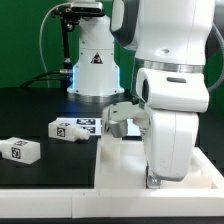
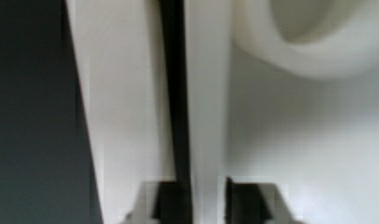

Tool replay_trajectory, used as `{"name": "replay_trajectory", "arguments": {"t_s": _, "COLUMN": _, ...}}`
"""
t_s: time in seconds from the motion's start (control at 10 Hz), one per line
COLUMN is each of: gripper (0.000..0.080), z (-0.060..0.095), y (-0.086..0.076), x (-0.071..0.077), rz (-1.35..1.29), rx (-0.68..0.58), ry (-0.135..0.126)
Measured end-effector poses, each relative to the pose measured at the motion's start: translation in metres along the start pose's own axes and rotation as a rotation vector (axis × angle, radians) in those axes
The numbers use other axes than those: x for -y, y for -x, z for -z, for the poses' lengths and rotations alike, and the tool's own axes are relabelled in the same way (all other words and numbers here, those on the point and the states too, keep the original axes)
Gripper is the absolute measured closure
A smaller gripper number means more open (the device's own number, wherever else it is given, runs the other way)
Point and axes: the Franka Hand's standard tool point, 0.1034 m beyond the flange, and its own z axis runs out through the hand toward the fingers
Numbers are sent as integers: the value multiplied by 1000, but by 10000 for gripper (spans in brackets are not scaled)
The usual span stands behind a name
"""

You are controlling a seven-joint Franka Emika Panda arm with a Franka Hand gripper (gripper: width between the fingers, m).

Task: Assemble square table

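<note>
My claw (image 2: 205, 203) straddles the raised rim (image 2: 207, 90) of the table top (image 2: 319, 150); gripping or loose, I cannot tell; legs (image 1: 75, 127) lie well clear.

Exterior view: bright and even, light coming from above. The white arm (image 1: 170, 60) is brightly lit, with soft grey shading on its shell. There's a blue glow (image 1: 73, 76) on the base behind the jaws. The black bench (image 1: 40, 115) swallows detail. A soft grey shadow sits on the square top (image 1: 120, 168) right under the jaws.

Over to the wrist view: heavy blur, nothing sharp. The rim (image 2: 124, 100) ahead of the jaws is a washed-out smear, the round socket (image 2: 319, 30) beyond them dull and soft-edged, the strip beside the rim pure black.
</note>
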Motion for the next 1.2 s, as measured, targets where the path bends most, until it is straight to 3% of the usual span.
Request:
{"name": "replay_trajectory", "arguments": {"t_s": 0.1, "gripper": 583, "z": 0, "y": 0, "x": 0, "rz": -1, "rx": 0, "ry": 0}}
{"name": "replay_trajectory", "arguments": {"t_s": 0.2, "gripper": 394, "z": 2, "y": 0, "x": -1, "rz": -6, "rx": 0, "ry": 3}}
{"name": "replay_trajectory", "arguments": {"t_s": 0.3, "gripper": 394, "z": 15, "y": -1, "x": -4, "rz": -34, "rx": -3, "ry": 19}}
{"name": "replay_trajectory", "arguments": {"t_s": 0.4, "gripper": 212, "z": 30, "y": 4, "x": -3, "rz": -59, "rx": -5, "ry": 29}}
{"name": "replay_trajectory", "arguments": {"t_s": 0.5, "gripper": 169, "z": 38, "y": 9, "x": -1, "rz": -105, "rx": -4, "ry": 32}}
{"name": "replay_trajectory", "arguments": {"t_s": 1.0, "gripper": 151, "z": 38, "y": 13, "x": 0, "rz": -310, "rx": -7, "ry": 26}}
{"name": "replay_trajectory", "arguments": {"t_s": 1.2, "gripper": 151, "z": 54, "y": 47, "x": 13, "rz": -416, "rx": 0, "ry": 6}}
